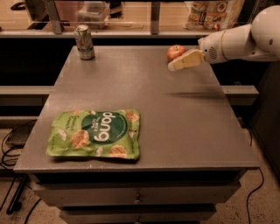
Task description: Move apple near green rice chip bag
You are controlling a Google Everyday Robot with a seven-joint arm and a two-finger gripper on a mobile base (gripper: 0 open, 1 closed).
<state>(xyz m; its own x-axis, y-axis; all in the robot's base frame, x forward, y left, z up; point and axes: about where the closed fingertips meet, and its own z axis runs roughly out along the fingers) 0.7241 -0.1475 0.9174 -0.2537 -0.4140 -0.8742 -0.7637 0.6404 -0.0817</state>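
The apple [175, 53], small, red with yellowish patches, sits on the grey table [175, 113] near its far right edge. The green rice chip bag [95, 134] lies flat at the front left of the table, with white "dang" lettering on a dark green oval. My gripper [173, 66] reaches in from the right on a white arm. Its cream-coloured fingers [186, 60] hover just in front of and slightly right of the apple, above the table top.
A pale green-and-silver soda can [84, 42] stands at the far left corner of the table. A shelf with a clear box [92, 12] and printed bags [212, 14] runs behind the table. Drawers are below the front edge.
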